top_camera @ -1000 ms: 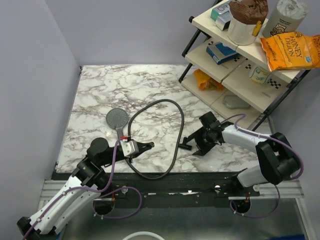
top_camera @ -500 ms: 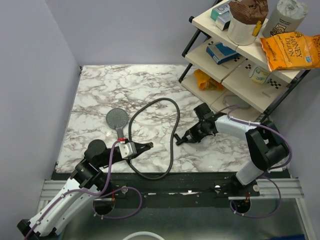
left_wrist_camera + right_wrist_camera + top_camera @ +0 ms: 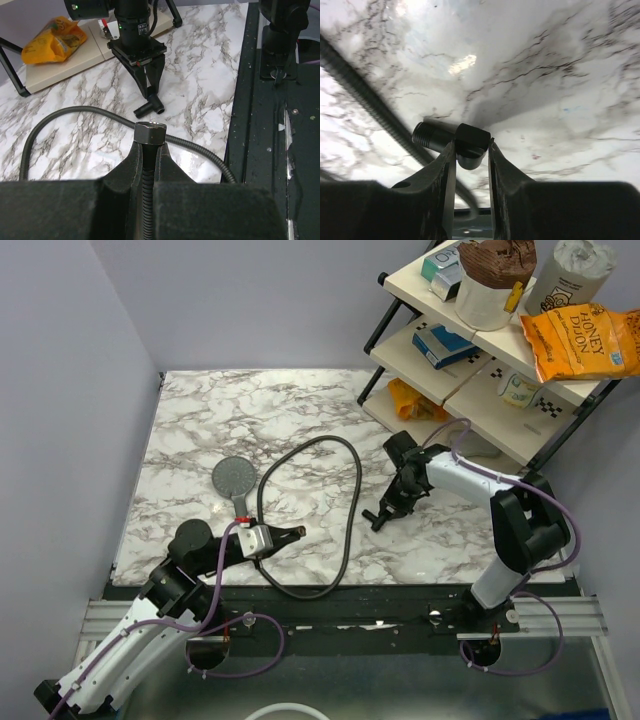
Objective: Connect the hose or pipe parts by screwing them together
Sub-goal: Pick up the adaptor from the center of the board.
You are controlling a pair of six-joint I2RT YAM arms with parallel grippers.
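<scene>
As the left end effector (image 3: 150, 146) clamps the black hose (image 3: 146, 200) just below its nut (image 3: 150, 133) near the worktop's (image 3: 200, 410) near edge, the right end effector (image 3: 471, 145) grips a small black elbow fitting (image 3: 445, 137) just right of the worktop's centre. The shower head (image 3: 234, 479) lies face up, left of centre.
</scene>
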